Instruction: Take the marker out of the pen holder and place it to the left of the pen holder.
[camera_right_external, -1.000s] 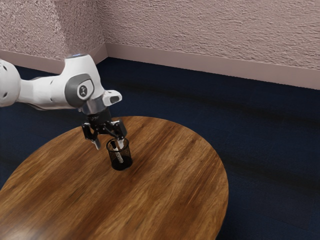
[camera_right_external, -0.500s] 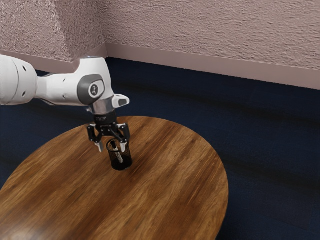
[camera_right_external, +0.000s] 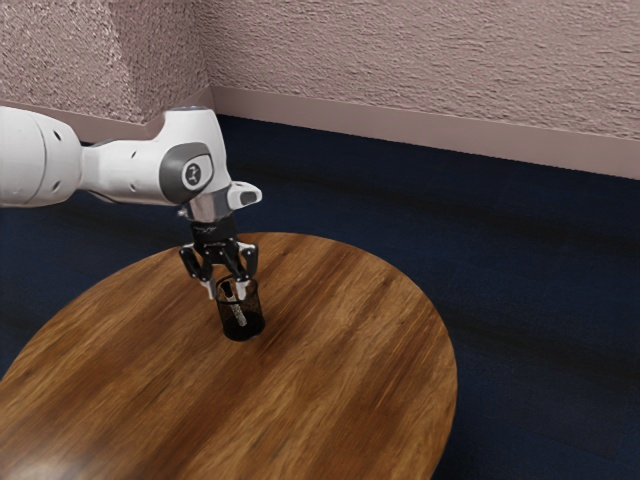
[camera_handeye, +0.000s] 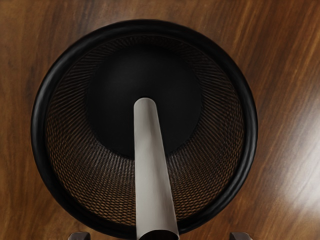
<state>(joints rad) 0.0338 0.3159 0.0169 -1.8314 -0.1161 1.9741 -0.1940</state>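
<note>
The gripper (camera_right_external: 227, 293) is hovering over the pen holder (camera_right_external: 254, 322), fingers standing apart.
The wrist view is revealing its dark floor beneath the leaning marker (camera_handeye: 151, 170).

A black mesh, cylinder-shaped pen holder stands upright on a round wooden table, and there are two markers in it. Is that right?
Not quite: the wrist view shows a single slim, pale grey marker inside, not two. The pen holder does stand upright on the round wooden table.

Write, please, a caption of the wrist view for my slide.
Seen from above: a pale marker leans inside a round black mesh pen holder on a wooden table.
</note>
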